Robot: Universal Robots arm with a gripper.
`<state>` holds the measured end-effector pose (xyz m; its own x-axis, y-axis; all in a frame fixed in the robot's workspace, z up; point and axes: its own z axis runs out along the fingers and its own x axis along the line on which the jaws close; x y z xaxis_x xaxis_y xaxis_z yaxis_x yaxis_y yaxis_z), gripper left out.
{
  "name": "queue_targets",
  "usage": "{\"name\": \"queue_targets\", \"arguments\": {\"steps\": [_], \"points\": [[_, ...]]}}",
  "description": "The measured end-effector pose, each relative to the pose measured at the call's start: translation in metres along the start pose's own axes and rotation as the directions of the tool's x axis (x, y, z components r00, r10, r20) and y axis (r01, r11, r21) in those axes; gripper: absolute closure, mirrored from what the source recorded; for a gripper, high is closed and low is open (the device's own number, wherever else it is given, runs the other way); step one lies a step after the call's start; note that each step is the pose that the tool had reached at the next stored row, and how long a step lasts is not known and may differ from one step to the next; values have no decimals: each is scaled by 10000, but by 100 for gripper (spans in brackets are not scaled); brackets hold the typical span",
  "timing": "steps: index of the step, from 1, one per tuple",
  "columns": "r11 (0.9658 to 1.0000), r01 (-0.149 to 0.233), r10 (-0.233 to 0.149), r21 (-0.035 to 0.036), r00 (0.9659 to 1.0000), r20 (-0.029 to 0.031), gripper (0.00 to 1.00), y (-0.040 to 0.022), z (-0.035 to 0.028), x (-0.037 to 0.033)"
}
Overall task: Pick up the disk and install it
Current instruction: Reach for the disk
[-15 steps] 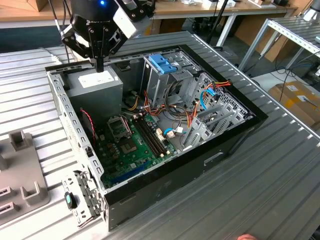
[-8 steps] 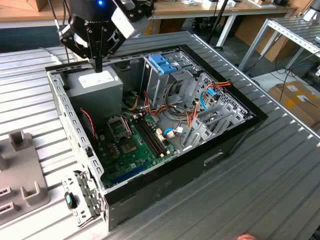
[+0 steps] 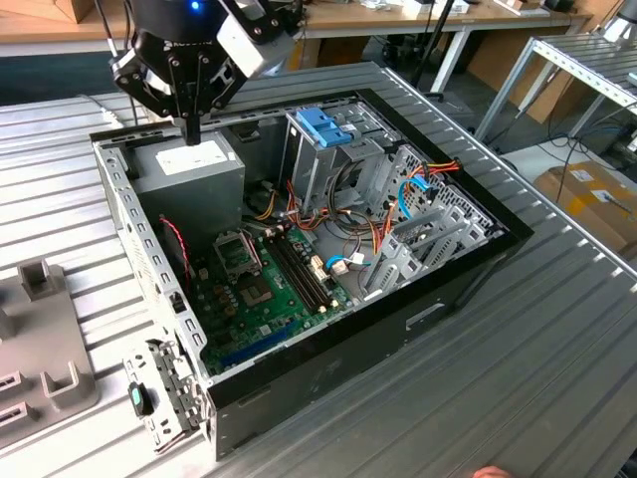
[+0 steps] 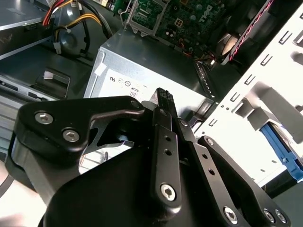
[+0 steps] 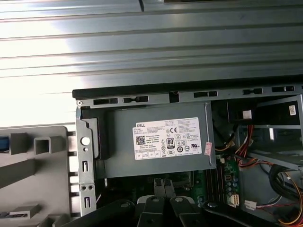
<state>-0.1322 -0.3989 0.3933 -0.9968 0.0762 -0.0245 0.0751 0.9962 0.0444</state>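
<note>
- Computer case lies open-side-up on the slatted table, about mid-table.
- Power supply sits inside the case, in the far corner toward the exterior view's left, against the case walls.
- Gripper hangs directly over the power supply's top face; contact cannot be told.
- Motherboard lies flat on the case floor, on the near side of the power supply.
- Drive cage stands upright just beside the power supply, to the exterior view's right; a latch sits on top of it.
- Cable bundle runs between the cage and the motherboard.
- Fixture block rests on the table outside the case, at the exterior view's left.
- Cardboard box sits on the floor beyond the table, at the exterior view's right.
</note>
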Motion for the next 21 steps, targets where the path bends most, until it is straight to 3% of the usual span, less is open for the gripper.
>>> {"name": "queue_targets", "arguments": {"steps": [21], "points": [[10000,0,0,0,10000,0,89,-8,-2,100]]}}
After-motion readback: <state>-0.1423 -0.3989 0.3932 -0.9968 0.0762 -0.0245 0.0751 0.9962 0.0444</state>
